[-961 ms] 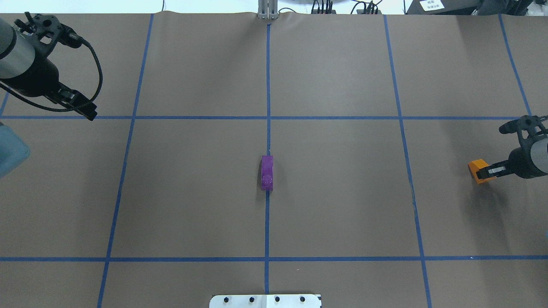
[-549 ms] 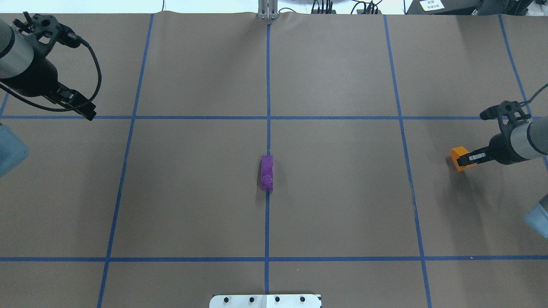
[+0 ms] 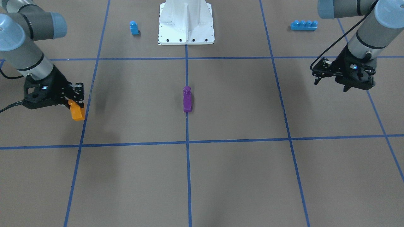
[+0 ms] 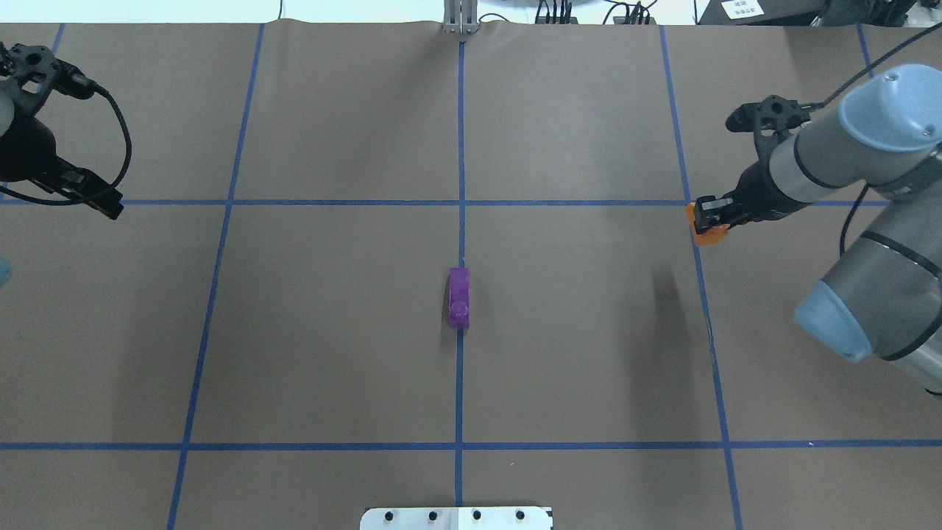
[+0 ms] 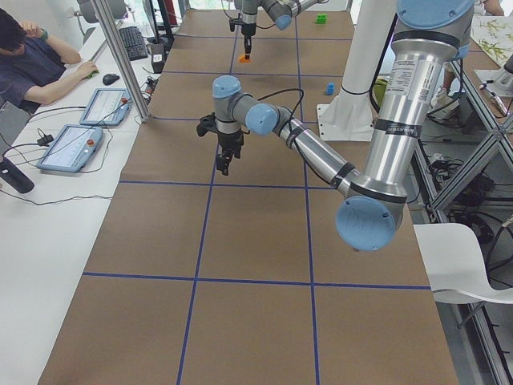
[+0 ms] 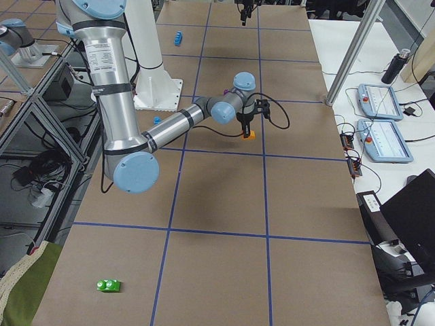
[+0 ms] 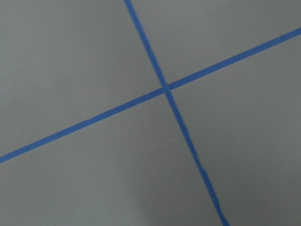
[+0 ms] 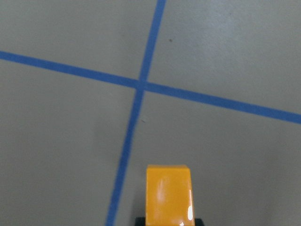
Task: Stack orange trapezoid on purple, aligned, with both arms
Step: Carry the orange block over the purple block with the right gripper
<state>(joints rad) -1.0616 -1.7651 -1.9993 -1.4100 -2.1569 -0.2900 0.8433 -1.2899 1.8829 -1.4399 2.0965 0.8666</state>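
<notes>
Black right fingers (image 4: 709,207) around glossy, smooth-faced orange trapezoid (image 4: 706,235).

Your robot: left arm (image 3: 366,34) and right arm (image 3: 28,60) are grey tubes with light-blue joint caps. Left tool (image 4: 107,207) and right tool (image 3: 75,99) are black with blue LEDs. Black cable (image 4: 129,147) loops off wrist. White base (image 3: 186,22), dark screws.
</notes>
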